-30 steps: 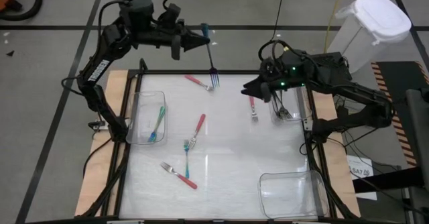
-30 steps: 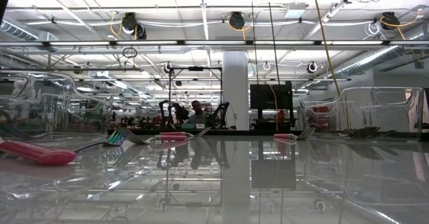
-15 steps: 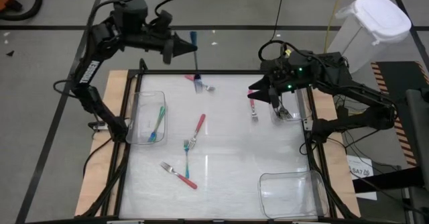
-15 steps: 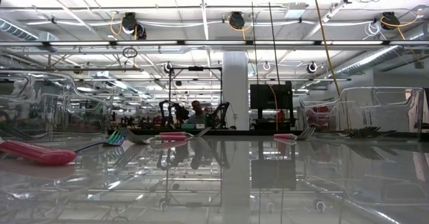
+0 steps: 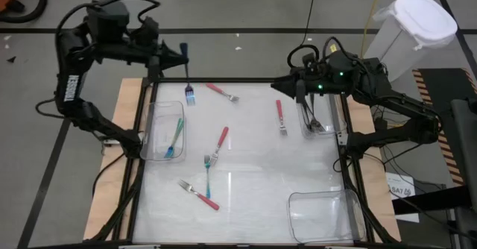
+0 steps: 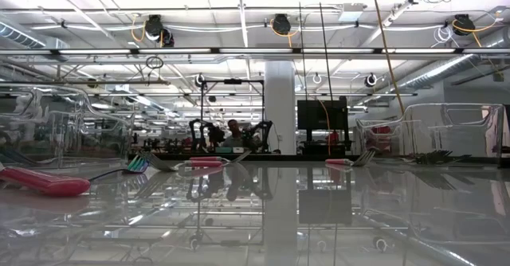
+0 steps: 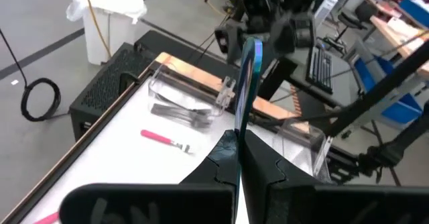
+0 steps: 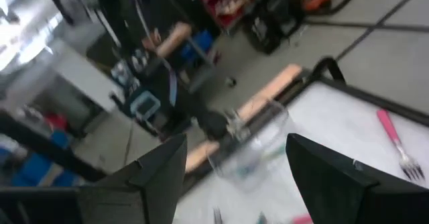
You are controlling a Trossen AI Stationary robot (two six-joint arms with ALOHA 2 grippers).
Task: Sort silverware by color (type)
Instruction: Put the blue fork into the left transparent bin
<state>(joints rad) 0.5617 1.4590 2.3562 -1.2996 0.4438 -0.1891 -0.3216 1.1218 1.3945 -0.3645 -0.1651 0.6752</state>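
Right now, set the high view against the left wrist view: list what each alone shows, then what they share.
High view only: the left bin holding teal forks, and loose forks mid-table.

Left wrist view only: the left gripper shut on the blue fork's handle, seen close up; a keyboard beyond the table.

Both: the blue fork, the pink fork near the right bin holding dark forks, the white trash can, and the right arm.
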